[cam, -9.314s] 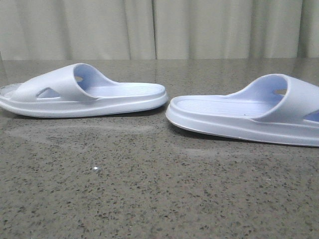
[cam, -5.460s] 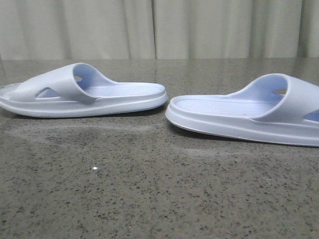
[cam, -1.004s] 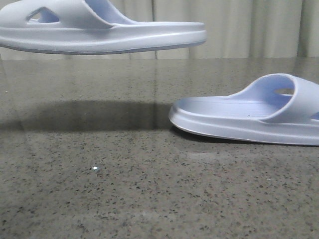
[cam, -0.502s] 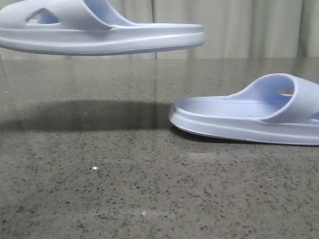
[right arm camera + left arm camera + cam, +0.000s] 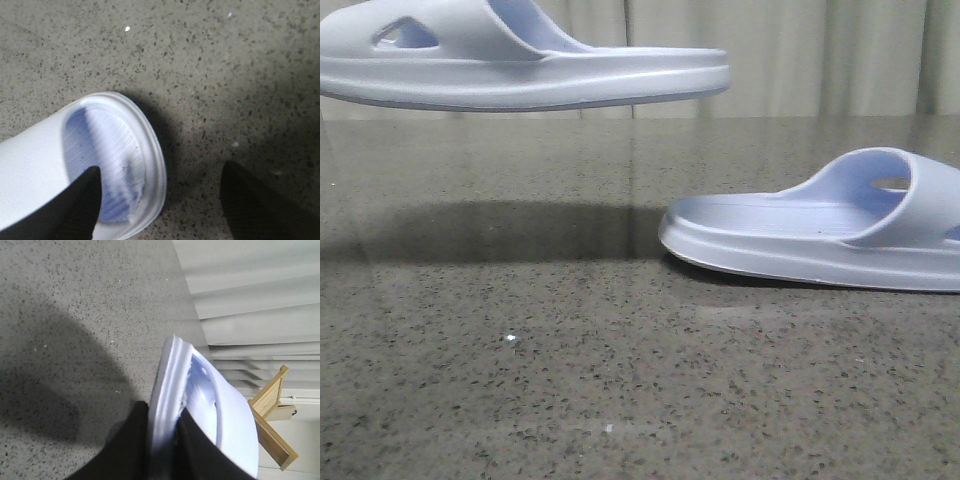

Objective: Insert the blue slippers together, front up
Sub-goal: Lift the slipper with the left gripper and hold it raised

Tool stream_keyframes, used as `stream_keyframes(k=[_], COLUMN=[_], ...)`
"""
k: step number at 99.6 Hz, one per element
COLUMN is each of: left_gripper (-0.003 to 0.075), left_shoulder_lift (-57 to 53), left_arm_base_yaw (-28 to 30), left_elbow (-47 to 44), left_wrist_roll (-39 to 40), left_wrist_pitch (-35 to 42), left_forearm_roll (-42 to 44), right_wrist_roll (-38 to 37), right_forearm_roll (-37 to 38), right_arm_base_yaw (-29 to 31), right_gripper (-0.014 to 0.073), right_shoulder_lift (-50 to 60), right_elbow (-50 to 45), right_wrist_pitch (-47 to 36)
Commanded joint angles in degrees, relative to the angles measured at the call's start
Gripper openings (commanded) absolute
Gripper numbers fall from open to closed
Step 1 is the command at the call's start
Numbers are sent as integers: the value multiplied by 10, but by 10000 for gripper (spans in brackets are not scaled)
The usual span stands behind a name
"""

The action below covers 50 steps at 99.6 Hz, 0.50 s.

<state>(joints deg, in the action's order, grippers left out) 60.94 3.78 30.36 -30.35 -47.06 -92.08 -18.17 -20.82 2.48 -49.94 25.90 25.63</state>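
Gripping raised slipper (image 5: 520,65) w/ left end effector (image 5: 162,440), other slipper (image 5: 820,235) on table (image 5: 570,380)

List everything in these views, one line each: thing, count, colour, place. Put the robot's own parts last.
Lifted slipper: one, very pale blue, in the air over the table's left side, sole level, clamped at its edge.
Resting slipper: one, very pale blue, flat on the table at right, strap toward the right edge.
Table: one, dark grey speckled stone.
Curtain: one, off-white, pleated, behind the table.
Wooden frame: one, light wood, near the curtain, seen only in the left wrist view.
Left gripper: black fingers shut on the lifted slipper's sole edge.
Right gripper: black fingers open, one over the resting slipper's end.
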Motion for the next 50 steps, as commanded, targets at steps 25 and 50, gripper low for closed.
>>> stream_keyframes(k=[25, 50], left_gripper=[16, 16], left_shoulder_lift=[-11, -11], left_arm_base_yaw=[4, 4], left_elbow=[13, 13], left_wrist_roll=[3, 3], left_wrist_pitch=[-20, -20], left_forearm_roll=[-40, -40], right_wrist_roll=[0, 4], right_forearm_roll=[-35, -49], right_arm_base_yaw=[0, -3], right_gripper=[433, 433], right_shoulder_lift=[-49, -58], right_elbow=[14, 14], right_wrist_pitch=[-54, -51])
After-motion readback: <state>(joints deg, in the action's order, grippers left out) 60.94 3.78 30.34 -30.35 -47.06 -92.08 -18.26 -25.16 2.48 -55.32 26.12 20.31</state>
